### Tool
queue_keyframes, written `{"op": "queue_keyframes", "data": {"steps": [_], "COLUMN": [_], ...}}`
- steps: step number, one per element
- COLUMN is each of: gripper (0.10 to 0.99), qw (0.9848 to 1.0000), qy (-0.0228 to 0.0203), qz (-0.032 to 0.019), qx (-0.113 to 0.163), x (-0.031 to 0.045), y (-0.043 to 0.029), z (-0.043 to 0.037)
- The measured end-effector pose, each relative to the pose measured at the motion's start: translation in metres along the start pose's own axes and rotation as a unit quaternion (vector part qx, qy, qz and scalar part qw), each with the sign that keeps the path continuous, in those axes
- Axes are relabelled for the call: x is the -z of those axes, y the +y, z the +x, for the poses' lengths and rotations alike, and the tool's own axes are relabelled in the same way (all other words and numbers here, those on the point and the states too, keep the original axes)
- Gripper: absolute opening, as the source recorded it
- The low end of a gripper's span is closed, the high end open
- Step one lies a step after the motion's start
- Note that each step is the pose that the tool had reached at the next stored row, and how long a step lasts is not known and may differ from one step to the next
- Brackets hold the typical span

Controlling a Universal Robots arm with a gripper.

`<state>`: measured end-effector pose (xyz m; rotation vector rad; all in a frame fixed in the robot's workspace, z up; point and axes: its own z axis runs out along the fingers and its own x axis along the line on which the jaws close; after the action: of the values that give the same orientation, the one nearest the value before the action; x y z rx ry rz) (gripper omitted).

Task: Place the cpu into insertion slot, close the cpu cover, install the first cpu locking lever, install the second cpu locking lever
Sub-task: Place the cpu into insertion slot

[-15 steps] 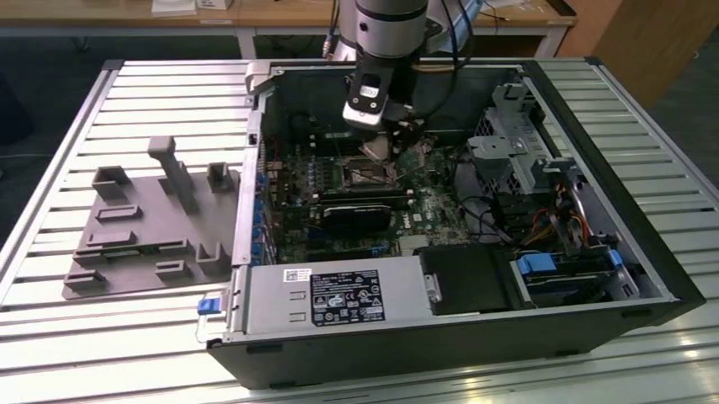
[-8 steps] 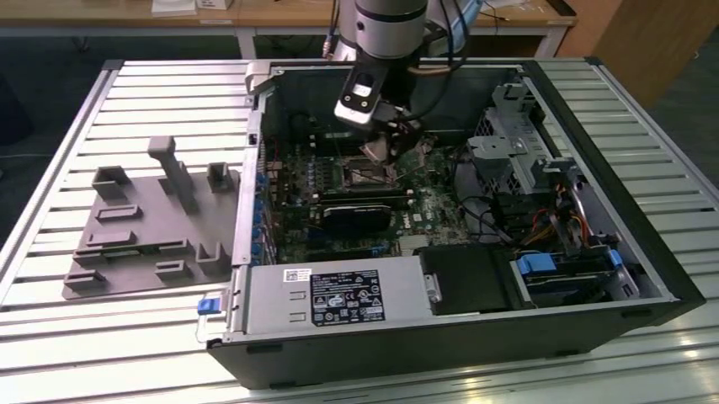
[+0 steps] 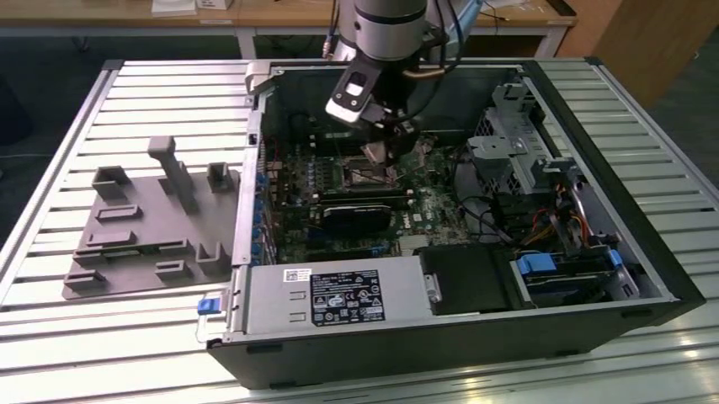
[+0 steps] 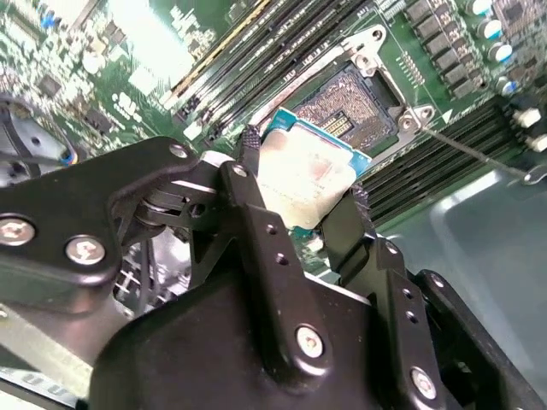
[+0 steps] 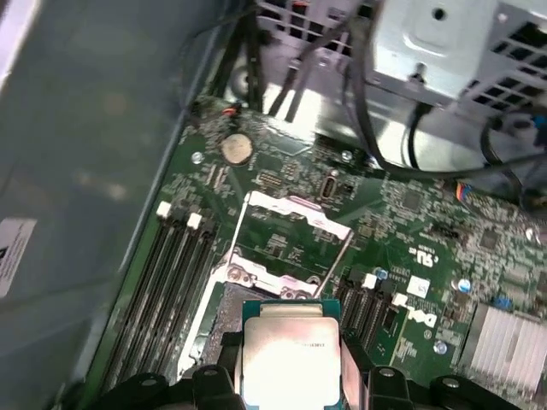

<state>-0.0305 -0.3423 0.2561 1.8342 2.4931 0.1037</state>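
My gripper [image 4: 301, 184] is shut on the cpu [image 4: 299, 175], a flat square chip with a silvery top, clamped by two opposite edges between black fingers [image 4: 246, 166]. The cpu hangs just above the insertion slot [image 4: 355, 101], a dark square socket with a metal rim in the green board, and partly overlaps it. In the first wrist view the cpu [image 5: 291, 354] covers most of the slot [image 5: 224, 309], and the cpu cover [image 5: 295, 212] stands swung open beyond it. A thin wire locking lever [image 4: 470, 149] lies free beside the socket. In the exterior view the gripper [image 3: 376, 153] is inside the open computer case.
A black module [image 3: 359, 215] sits just in front of the socket, with memory slots [image 5: 175, 282] alongside. A power supply [image 3: 326, 295] fills the case's front, and a drive cage [image 3: 528, 143] and cables are at the exterior view's right. A grey fixture block [image 3: 146, 219] lies on the slatted table.
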Motion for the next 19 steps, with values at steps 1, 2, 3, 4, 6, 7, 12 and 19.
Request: {"op": "queue_keyframes", "data": {"steps": [1,2,3,4,6,7,12,19], "gripper": [0.537,0.537,0.537,0.537,0.537,0.537,0.537,0.537], "qw": [1.0,0.9998,0.9996,0.9994,0.9985,0.998,0.9941,0.9908], "qy": [-0.0007,-0.0015,-0.0022,-0.0029,-0.0044,-0.0051,-0.0087,-0.0109], "qz": [-0.0001,-0.0001,-0.0001,-0.0001,-0.0002,-0.0002,-0.0004,-0.0005], "qx": [-0.009,-0.018,-0.027,-0.036,-0.054,-0.063,-0.108,-0.135], "x": [-0.0003,-0.0007,-0.001,-0.0013,-0.002,-0.0024,-0.0045,-0.0094], "y": [0.0,-0.0001,-0.0001,-0.0001,-0.0002,-0.0002,-0.0004,-0.0017], "z": [0.0,0.0,0.0,0.0,0.0,0.0,0.0,0.0028]}}
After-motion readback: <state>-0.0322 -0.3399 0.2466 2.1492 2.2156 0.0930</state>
